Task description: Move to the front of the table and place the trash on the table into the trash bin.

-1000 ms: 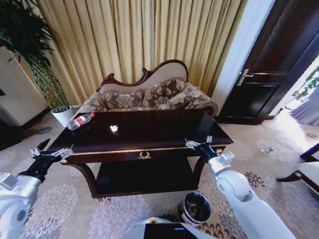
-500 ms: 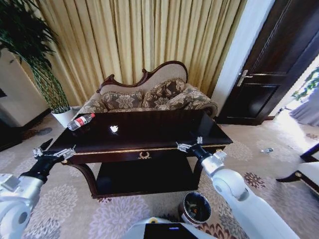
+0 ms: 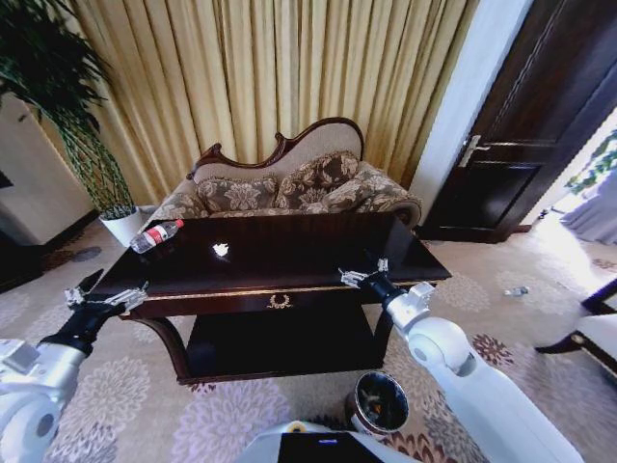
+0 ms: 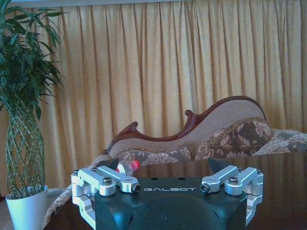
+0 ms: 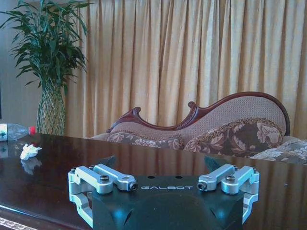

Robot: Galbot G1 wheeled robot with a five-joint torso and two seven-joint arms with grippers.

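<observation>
My right end effector [image 3: 363, 273] hovers spread over the worktop [image 3: 289, 253] front edge. Left end effector [image 3: 104, 293] spread beside its left corner. Bottle [image 3: 154, 234] and white scrap [image 3: 221, 250] lie apart.

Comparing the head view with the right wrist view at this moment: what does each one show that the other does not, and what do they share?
Head view alone: the trash bin on the carpet near the table's right front leg, the dark door, the left gripper open off the table's left front corner, and the table's gold emblem.

Right wrist view alone: the right gripper seen close, its fingers apart with nothing between them.

Shared: the table, the bottle, the white scrap, the sofa, the curtains and the plant.
</observation>
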